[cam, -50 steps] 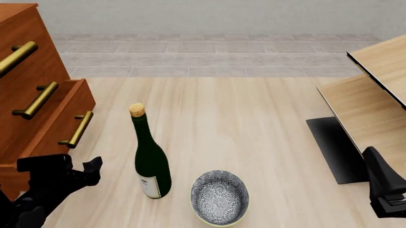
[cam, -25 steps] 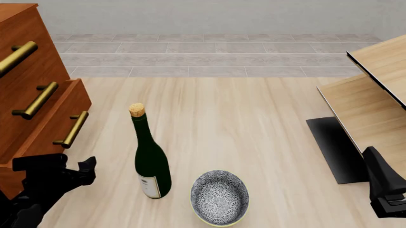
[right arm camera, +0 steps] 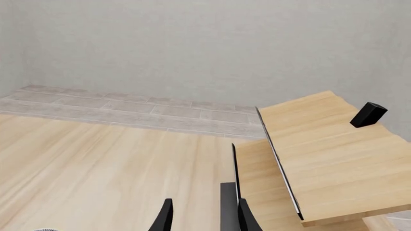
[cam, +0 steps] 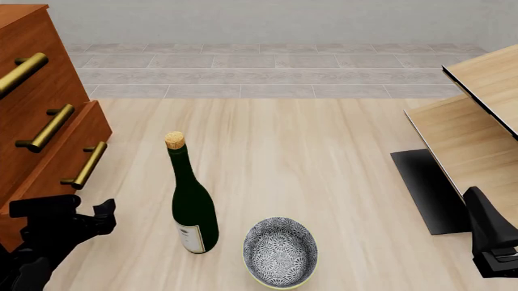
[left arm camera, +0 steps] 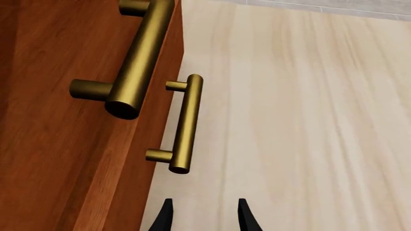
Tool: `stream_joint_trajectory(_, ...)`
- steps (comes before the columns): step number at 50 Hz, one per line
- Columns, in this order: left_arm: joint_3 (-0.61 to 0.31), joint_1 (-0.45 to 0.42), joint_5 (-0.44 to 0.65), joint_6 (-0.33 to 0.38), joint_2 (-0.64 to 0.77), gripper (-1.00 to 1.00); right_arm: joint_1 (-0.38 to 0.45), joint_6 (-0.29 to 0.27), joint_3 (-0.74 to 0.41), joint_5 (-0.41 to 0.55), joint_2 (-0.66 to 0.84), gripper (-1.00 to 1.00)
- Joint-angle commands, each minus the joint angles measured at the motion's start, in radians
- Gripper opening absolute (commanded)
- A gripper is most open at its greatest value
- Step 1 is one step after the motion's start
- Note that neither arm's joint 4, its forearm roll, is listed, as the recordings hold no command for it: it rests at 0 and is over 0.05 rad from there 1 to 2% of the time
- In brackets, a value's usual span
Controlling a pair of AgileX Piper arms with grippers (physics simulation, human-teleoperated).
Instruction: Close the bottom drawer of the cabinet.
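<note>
The cabinet [cam: 36, 45] stands at the far left, reddish-brown with three brass bar handles. Its bottom drawer [cam: 77, 136] sticks out a little past the two fronts above; its handle [cam: 84, 165] runs along the front. My left gripper [cam: 74, 212] is open and empty, low against the drawer front's near lower end. In the left wrist view the gripper [left arm camera: 204, 217] points along the cabinet face, with the bottom drawer's handle [left arm camera: 183, 125] just ahead and the middle drawer's handle [left arm camera: 138, 53] above it. My right gripper [cam: 479, 209] is open and empty at the right edge, facing the shelf unit [right arm camera: 321, 144].
A dark green corked bottle [cam: 193, 206] stands upright right of the left gripper. A patterned bowl [cam: 280, 251] sits beside it at the front. A pale wood shelf unit [cam: 469, 133] with a black base [cam: 425, 188] fills the right side.
The bottom drawer has slid left, further into the cabinet. My left gripper has moved left with it, staying against its front. The right arm has not moved.
</note>
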Motion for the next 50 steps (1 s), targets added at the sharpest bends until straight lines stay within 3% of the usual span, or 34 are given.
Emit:
stream_joint_trajectory(1,-0.020,0.031,-0.005,0.017,-0.001,1.00,-0.001,0.000,-0.001,-0.001,0.000,1.00)
stream_joint_trajectory(50,-0.034,0.105,-0.005,0.090,-0.002,1.00,0.006,0.000,0.000,-0.003,0.000,1.00)
